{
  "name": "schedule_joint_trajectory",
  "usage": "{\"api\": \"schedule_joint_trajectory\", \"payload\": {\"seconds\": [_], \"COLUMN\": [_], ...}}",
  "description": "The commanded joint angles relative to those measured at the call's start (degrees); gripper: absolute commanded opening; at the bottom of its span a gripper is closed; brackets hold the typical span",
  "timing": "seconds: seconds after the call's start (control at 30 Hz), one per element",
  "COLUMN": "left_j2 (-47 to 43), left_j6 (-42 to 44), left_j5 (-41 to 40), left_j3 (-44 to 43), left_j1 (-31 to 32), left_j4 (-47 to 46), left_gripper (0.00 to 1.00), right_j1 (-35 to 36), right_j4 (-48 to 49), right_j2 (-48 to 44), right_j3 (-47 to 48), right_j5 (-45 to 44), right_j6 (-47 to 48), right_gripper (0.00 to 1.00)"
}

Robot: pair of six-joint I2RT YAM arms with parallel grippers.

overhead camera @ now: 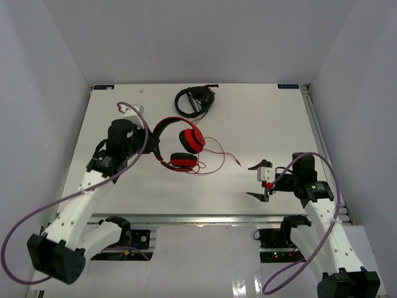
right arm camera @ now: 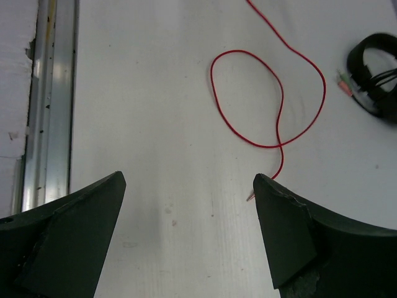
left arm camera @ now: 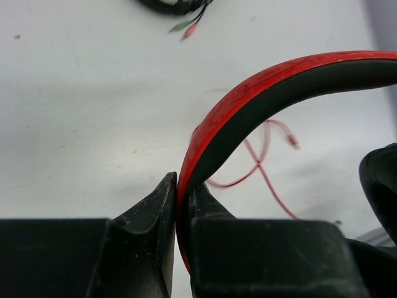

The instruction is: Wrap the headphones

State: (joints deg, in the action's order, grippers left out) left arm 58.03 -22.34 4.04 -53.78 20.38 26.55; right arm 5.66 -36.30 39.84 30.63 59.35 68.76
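The red headphones [overhead camera: 185,148] lie left of the table's middle, both round earcups facing each other. My left gripper [overhead camera: 152,144] is shut on their red-black headband [left arm camera: 260,99], which runs up and right out of the pinched jaws [left arm camera: 184,186]. One black-padded earcup [left arm camera: 381,180] shows at the right edge of the left wrist view. The thin red cable [overhead camera: 217,158] trails right in loose loops [right arm camera: 211,77]. Its plug tip [right arm camera: 250,197] lies just beside the right finger of my right gripper [right arm camera: 189,180]. That gripper [overhead camera: 256,181] stands open and empty over the table.
The black headphones [overhead camera: 195,99] with their cable sit at the back middle [right arm camera: 363,46]. A metal rail [right arm camera: 46,93] runs along the table's near edge. White walls close in the table on three sides.
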Motion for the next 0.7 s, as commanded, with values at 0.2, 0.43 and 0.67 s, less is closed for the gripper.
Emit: {"api": "schedule_joint_trajectory", "payload": {"seconds": [0.2,0.43,0.67], "left_j2": [-12.8,-9.5,-6.7], "left_j6": [-14.1,-17.8,-19.5], "left_j5": [9.1,12.8,17.1], "left_j3": [0.5,-2.9,-5.8], "left_j1": [0.3,0.3,0.3], "left_j4": [7.8,11.2,11.5], "left_gripper": [0.0,0.0,0.0], "right_j1": [5.3,23.4,28.2], "right_j4": [5.7,19.2,28.0], "right_j2": [10.3,13.3,21.0], "right_j3": [11.7,12.1,13.0], "right_j5": [7.0,-4.9,-13.1], "right_j6": [5.4,-12.9,-21.5], "right_gripper": [0.9,0.9,0.9]}}
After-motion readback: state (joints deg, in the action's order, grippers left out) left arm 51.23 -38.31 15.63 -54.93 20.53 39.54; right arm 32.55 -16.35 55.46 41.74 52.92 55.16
